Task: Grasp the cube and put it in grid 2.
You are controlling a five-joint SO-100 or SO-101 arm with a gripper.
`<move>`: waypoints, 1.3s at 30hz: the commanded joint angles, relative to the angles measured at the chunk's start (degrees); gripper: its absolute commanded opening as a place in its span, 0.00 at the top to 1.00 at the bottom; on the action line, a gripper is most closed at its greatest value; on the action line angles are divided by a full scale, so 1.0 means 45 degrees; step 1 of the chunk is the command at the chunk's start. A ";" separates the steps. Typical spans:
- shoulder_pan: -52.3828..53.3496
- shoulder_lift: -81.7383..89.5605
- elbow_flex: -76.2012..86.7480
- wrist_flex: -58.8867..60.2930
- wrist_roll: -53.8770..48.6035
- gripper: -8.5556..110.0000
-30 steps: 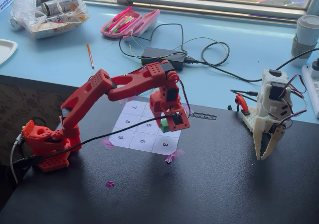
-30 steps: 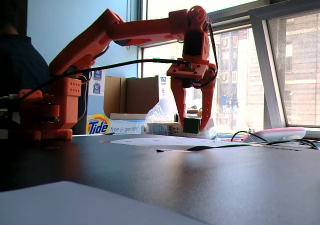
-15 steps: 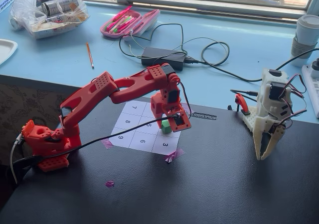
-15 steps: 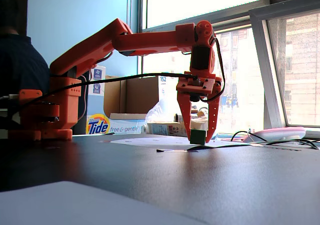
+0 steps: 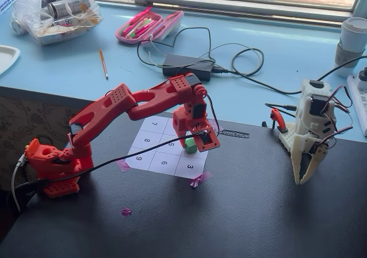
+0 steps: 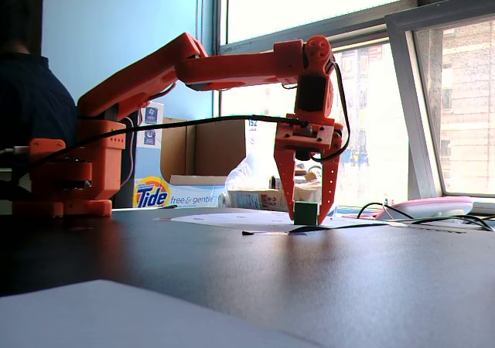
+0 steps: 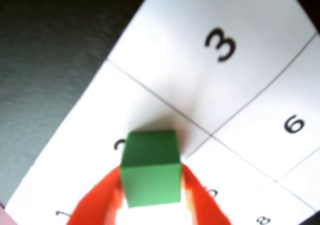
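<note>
Cube (image 7: pixel 150 167) sits between the two orange fingers of the end effector (image 7: pixel 150 205), which close against its sides in the wrist view; it appears gripped. It lies over the cell whose digit it partly hides, between cells 1 and 3, so judged to be grid 2 (image 7: pixel 95 130). In the low fixed view its base looks at or just above the paper; contact cannot be confirmed.

Risks, as judgement:
- Cube is close to the line shared with cell 5; an uneven release could push it across.
- Fingers lifting away may drag the cube or the sheet (image 5: pixel 166 149).

Legible writing:
- Sheet: 3, 6, parts of 1, 8; also 7, 9 from above.
- Box (image 6: pixel 155 193) beyond the worktop (image 6: pixel 309 286): "Tide", "free & gentle".
</note>
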 commanded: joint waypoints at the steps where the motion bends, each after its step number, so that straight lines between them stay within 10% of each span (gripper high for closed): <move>1: -0.0020 0.0195 -0.0527 0.0293 -0.0195 0.77; 17: 0.1016 0.8359 0.1484 0.1250 -0.1289 0.60; 39: 0.9727 2.3613 2.1973 -0.1602 -0.1992 0.65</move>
